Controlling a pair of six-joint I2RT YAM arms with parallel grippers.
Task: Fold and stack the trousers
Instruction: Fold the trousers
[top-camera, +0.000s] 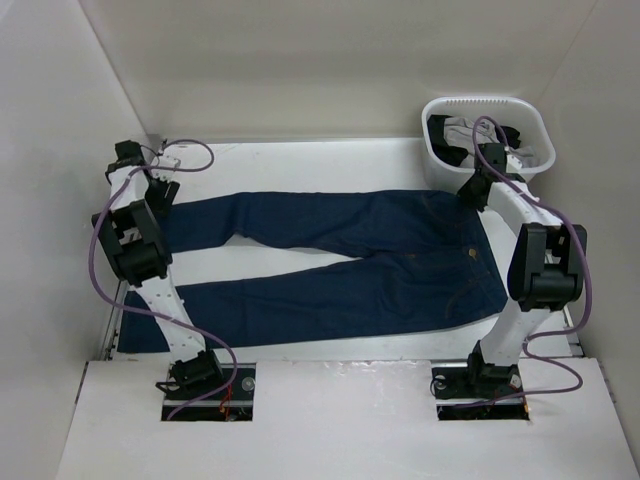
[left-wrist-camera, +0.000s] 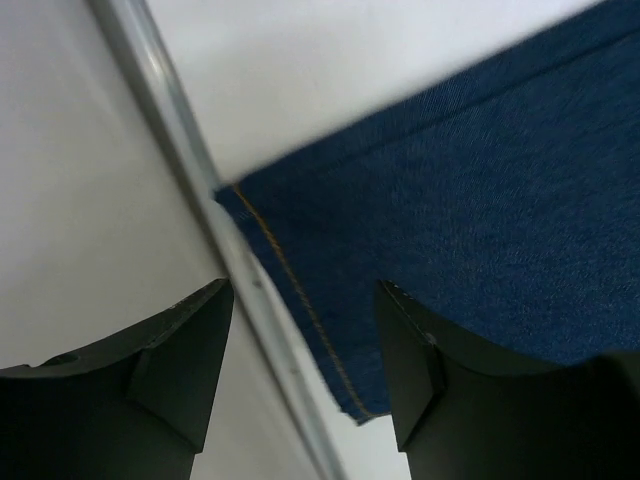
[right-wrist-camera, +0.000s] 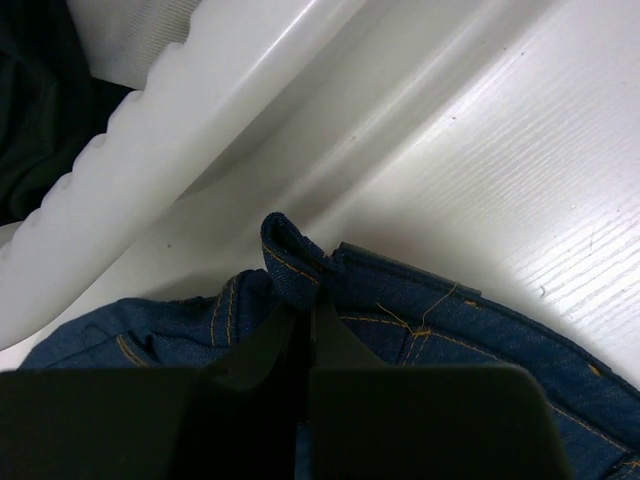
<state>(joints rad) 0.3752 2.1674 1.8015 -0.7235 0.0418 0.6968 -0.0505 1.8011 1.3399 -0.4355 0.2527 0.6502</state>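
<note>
Overhead view: the trousers (top-camera: 420, 262) lie spread flat on the white table (top-camera: 300, 165), filling the middle of the frame. The waistband is at the right and both legs run out to the left, parted in a narrow V. A white basket (top-camera: 485, 103) stands at upper right, just beyond the waistband, with a dark garment (top-camera: 512, 135) and pale cloth inside.

Left gripper (top-camera: 160, 190): positioned at upper left, over the end of the upper leg. In the left wrist view its fingers (left-wrist-camera: 180, 370) stand apart. The hem, with its orange stitch line, shows in the gap and no cloth is caught between them. Contact with the fabric cannot be determined. A metal rail (left-wrist-camera: 190, 170) runs diagonally past the hem.

Right gripper (top-camera: 478, 188): positioned at upper right, at the top corner of the waistband beside the basket. In the right wrist view its fingers (right-wrist-camera: 340, 350) are together, clamped on a fold of waistband denim that stands up in a small peak above the tips.
</note>
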